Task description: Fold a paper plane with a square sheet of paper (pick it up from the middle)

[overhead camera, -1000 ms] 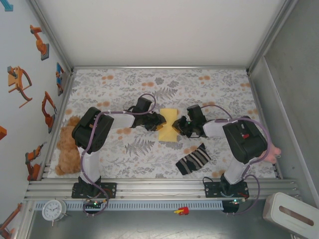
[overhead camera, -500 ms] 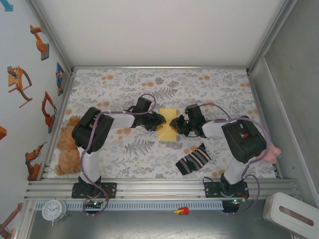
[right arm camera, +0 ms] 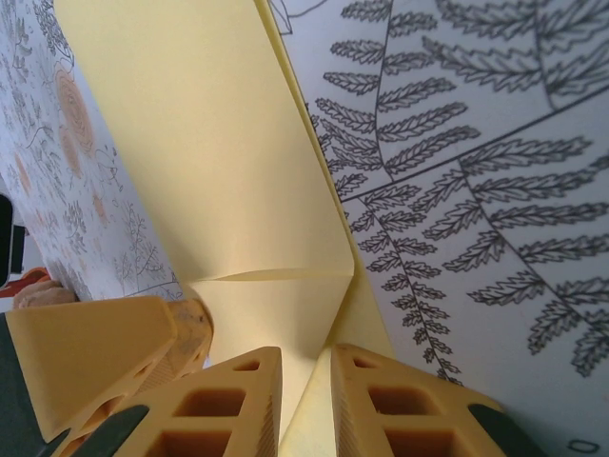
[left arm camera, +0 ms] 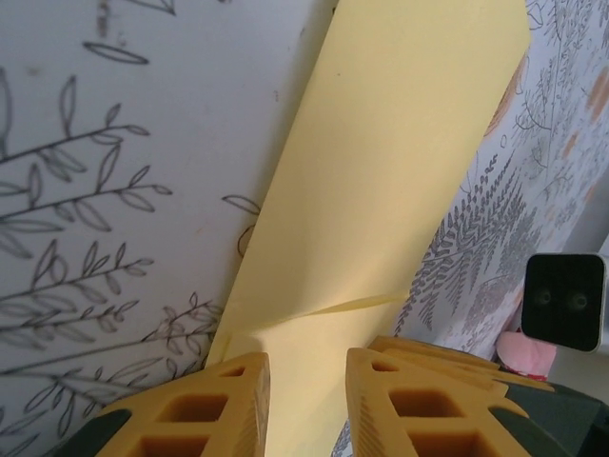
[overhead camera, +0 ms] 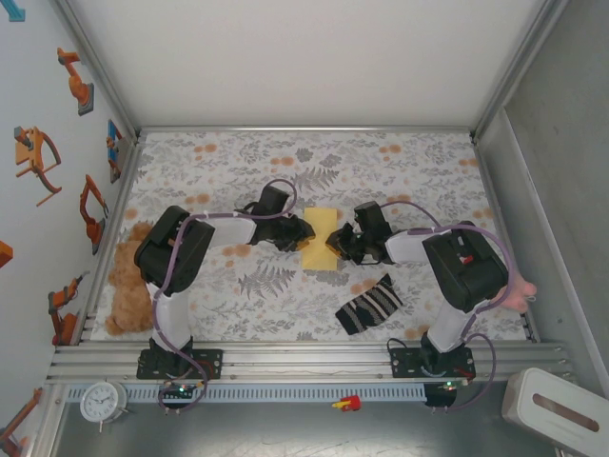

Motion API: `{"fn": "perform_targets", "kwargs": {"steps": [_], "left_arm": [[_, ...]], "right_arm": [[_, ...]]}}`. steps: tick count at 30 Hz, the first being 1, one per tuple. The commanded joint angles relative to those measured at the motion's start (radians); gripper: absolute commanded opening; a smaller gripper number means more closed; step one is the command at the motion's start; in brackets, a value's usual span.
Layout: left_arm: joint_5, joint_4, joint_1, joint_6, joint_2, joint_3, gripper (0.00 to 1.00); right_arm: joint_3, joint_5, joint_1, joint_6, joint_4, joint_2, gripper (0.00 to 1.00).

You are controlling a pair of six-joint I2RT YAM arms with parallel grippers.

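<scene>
The square sheet of paper [overhead camera: 319,238] lies pale yellow on the patterned cloth at the middle of the table, between both grippers. My left gripper [overhead camera: 306,231] is at its left edge. In the left wrist view the sheet [left arm camera: 400,162] runs creased under and between the fingers, and the left gripper [left arm camera: 306,371] stands open with a clear gap. My right gripper [overhead camera: 335,244] is at the sheet's right edge. In the right wrist view a raised flap of the sheet [right arm camera: 219,162] narrows into the right gripper [right arm camera: 304,371], which is partly open. A lower layer shows beside the flap.
A black-and-white striped sock [overhead camera: 369,305] lies near the right arm's base. A brown teddy bear [overhead camera: 124,281] sits at the table's left edge and a pink thing [overhead camera: 521,290] at the right edge. Metal walls ring the table.
My right gripper has barely moved at the sheet's right edge, and the visible sheet has stayed about as wide. The left gripper has stayed in place and closed a little.
</scene>
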Motion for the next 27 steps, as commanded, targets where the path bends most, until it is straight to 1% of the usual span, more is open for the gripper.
{"fn": "perform_targets", "kwargs": {"steps": [1,8,16,23,27], "left_arm": [[-0.037,-0.087,0.003,0.058,-0.048,0.013,0.27],[-0.05,-0.136,0.004,0.067,0.011,0.013,0.26],[-0.053,-0.112,0.012,0.014,0.02,-0.024,0.26],[-0.038,-0.094,0.019,-0.004,0.022,-0.038,0.26],[-0.039,-0.09,0.02,-0.005,0.022,-0.041,0.27]], "right_arm": [[0.014,0.032,0.007,-0.012,-0.069,0.039,0.21],[0.025,0.016,0.007,-0.015,-0.056,0.05,0.21],[0.04,-0.028,0.007,-0.016,0.012,0.053,0.22],[0.051,-0.066,0.017,-0.016,0.06,0.064,0.22],[0.045,-0.066,0.03,-0.012,0.079,0.066,0.23]]}}
